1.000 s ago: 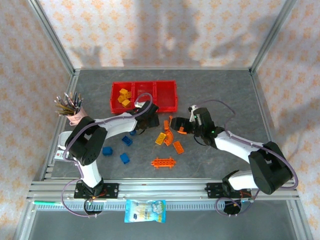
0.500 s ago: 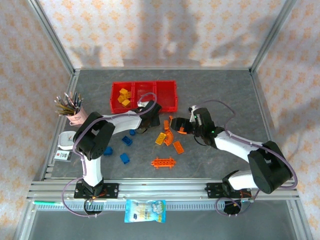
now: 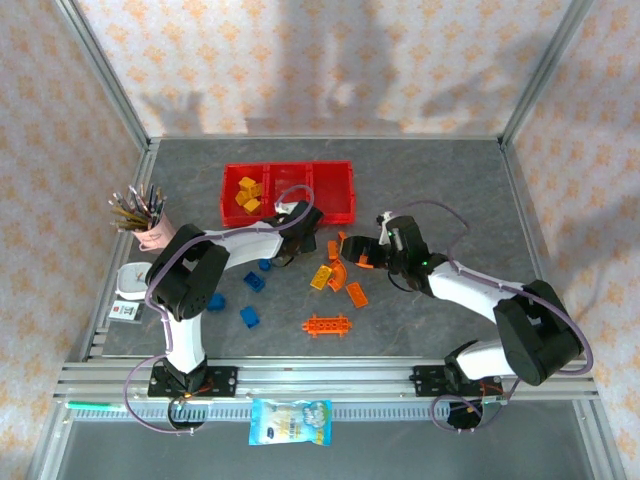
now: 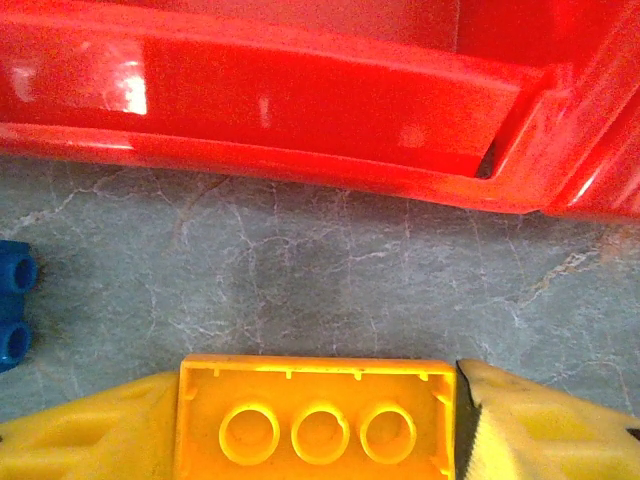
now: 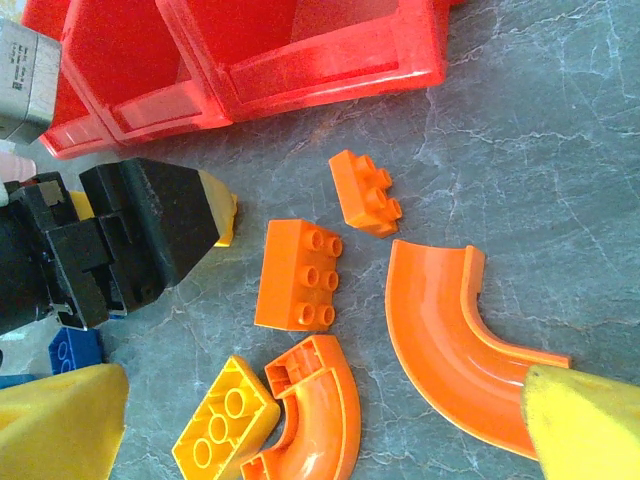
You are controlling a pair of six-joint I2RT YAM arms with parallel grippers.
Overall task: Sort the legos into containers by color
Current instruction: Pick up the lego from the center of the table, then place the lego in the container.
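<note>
An upside-down yellow lego [image 4: 318, 425] lies on the table just in front of the red containers [image 4: 300, 90]. My left gripper [image 4: 320, 432] holds it by its two ends; the left pad touches and a dark sliver shows at the right pad. My right gripper [image 5: 320, 420] hangs open over an orange block [image 5: 300, 272], a small orange block [image 5: 365, 192], two curved orange pieces [image 5: 450, 340] and a yellow brick [image 5: 225, 430]. In the top view the left gripper [image 3: 290, 248] is below the containers [image 3: 330, 218], whose left bin holds yellow bricks [image 3: 247, 194].
Blue bricks [image 3: 254, 281] lie left of centre, and one [image 4: 15, 320] is just left of my left fingers. An orange ladder plate [image 3: 327, 325] lies nearer the front. A pink pencil cup [image 3: 150, 228] stands at the left edge. A snack bag [image 3: 290, 420] lies on the front rail.
The left jaws have narrowed onto the yellow lego, and the left arm has shifted a little toward the containers. The right arm has stayed still and open.
</note>
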